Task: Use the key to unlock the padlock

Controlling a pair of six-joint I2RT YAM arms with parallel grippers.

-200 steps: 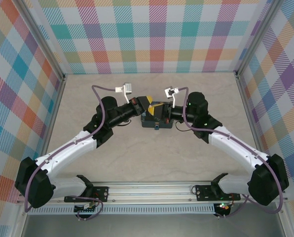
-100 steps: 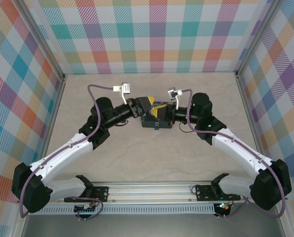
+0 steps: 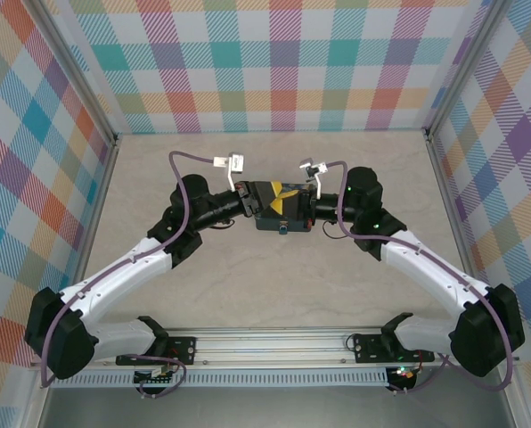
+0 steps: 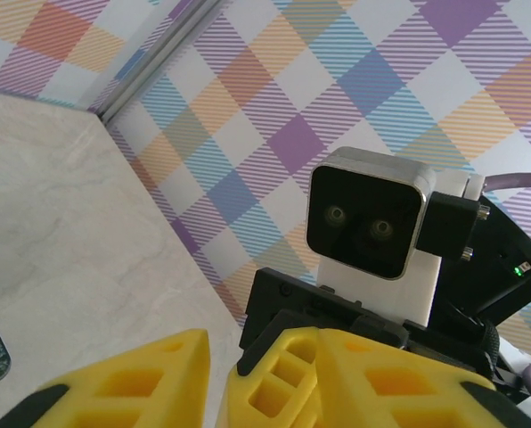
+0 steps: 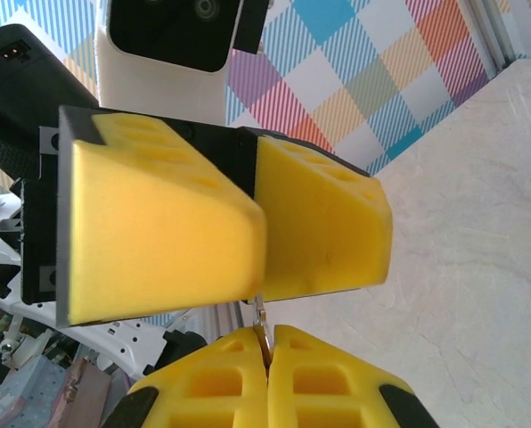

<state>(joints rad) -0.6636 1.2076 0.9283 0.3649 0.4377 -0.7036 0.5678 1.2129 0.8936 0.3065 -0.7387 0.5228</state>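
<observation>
The right claw [image 5: 267,357] presses its blocky yellow, hollow-celled fingers together on the key [image 5: 262,323], a thin metal sliver poking from their tips toward the left claw [image 5: 257,259], whose smooth wedge-shaped fingers stand slightly parted. Both meet above the dark swirly-print tin [image 3: 283,221] on the pale marbled surface [image 3: 248,276]; the padlock is too small to pick out

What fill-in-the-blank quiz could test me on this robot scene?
1. Both pairs of foam fingers are coloured ___.
2. They meet over a dark-blue rectangular ___.
3. The thin dark metal key is pinched by the ___ arm's fingers.
Missing words: yellow; tin; right.
</observation>
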